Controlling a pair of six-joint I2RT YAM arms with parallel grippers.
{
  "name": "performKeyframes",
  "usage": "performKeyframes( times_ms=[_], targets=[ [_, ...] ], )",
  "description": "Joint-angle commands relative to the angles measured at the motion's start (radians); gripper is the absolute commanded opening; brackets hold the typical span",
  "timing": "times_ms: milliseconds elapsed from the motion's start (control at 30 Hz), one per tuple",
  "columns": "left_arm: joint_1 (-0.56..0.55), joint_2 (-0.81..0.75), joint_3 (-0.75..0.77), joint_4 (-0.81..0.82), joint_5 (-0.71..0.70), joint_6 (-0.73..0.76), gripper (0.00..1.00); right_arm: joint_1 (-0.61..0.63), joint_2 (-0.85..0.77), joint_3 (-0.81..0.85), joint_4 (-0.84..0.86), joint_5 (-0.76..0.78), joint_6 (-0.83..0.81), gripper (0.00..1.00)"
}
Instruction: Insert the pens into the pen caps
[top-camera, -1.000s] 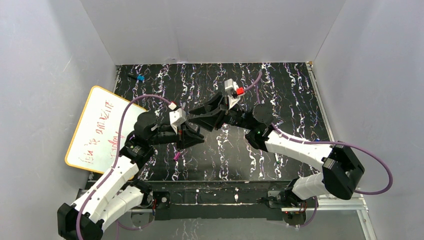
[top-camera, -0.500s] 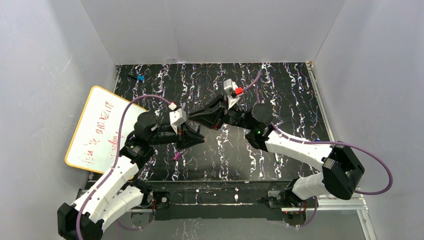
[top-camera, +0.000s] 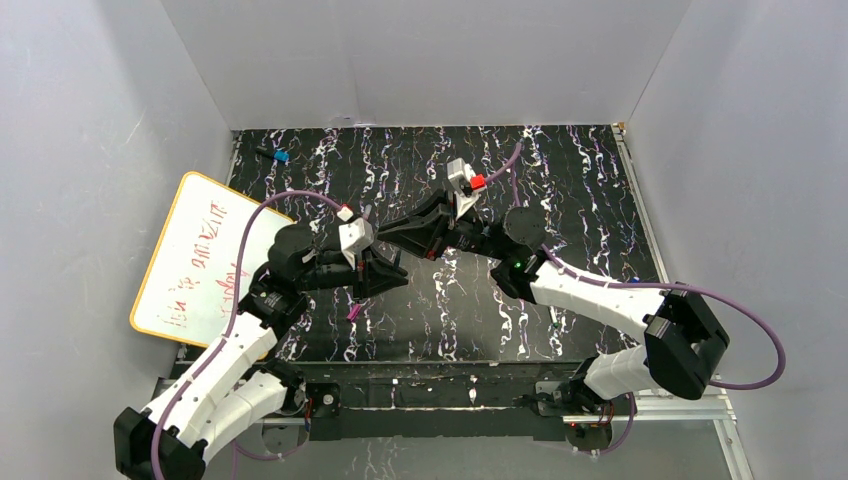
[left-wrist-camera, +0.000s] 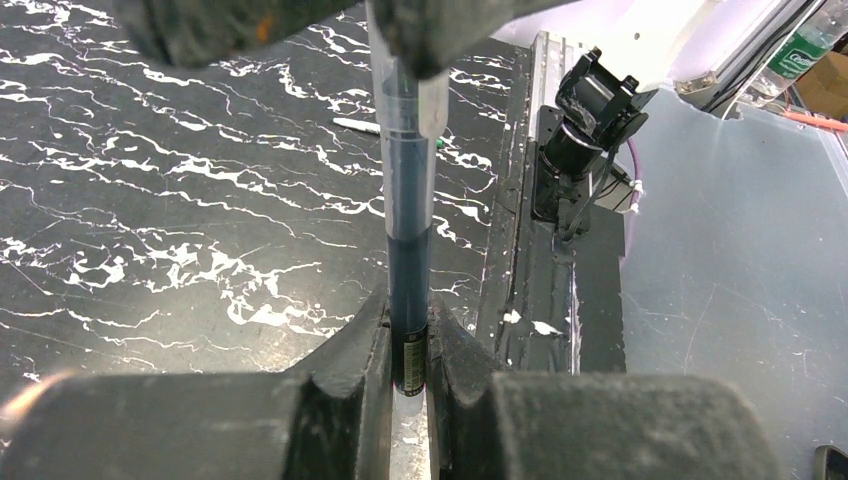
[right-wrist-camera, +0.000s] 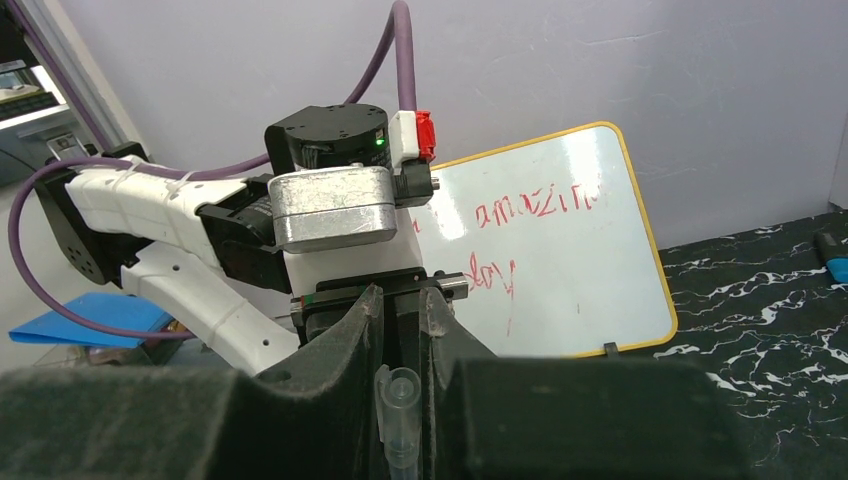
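Note:
A dark-barrelled pen stands clamped in my left gripper, which is shut on its lower end. The pen's upper part sits inside a clear greyish pen cap, and that cap lies between the fingers of my right gripper, which is shut on it. In the top view the left gripper and the right gripper meet tip to tip over the mat's middle. A second pen, white with a greenish end, lies on the mat. A magenta pen cap lies near the left arm.
A whiteboard with red writing leans at the mat's left edge. A short black object with a blue tip lies at the far left corner. Grey walls enclose the black marbled mat. A metal rail runs along the near edge.
The right gripper's fingers have drawn together around the clear cap. The left arm holds still with the pen.

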Motion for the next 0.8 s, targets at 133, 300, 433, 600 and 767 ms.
performKeyframes(
  times_ms=[133,300,433,600,767],
  targets=[
    [-0.002,-0.001,0.049,0.01,-0.028,0.028,0.0,0.007,-0.014,-0.05,0.006,-0.005,0.0,0.01],
    [-0.002,0.019,0.078,0.03,-0.048,0.029,0.0,0.021,-0.02,-0.097,0.013,0.01,0.0,0.01],
    [-0.001,0.023,0.084,0.093,-0.071,-0.001,0.0,0.031,-0.015,-0.125,0.037,0.019,0.008,0.01],
    [0.001,0.035,0.108,0.158,-0.086,-0.04,0.0,0.04,-0.004,-0.133,0.047,0.024,0.011,0.01],
    [0.016,0.067,0.157,0.171,-0.08,-0.064,0.0,0.052,0.007,-0.138,0.048,0.026,0.007,0.01]
  ],
)
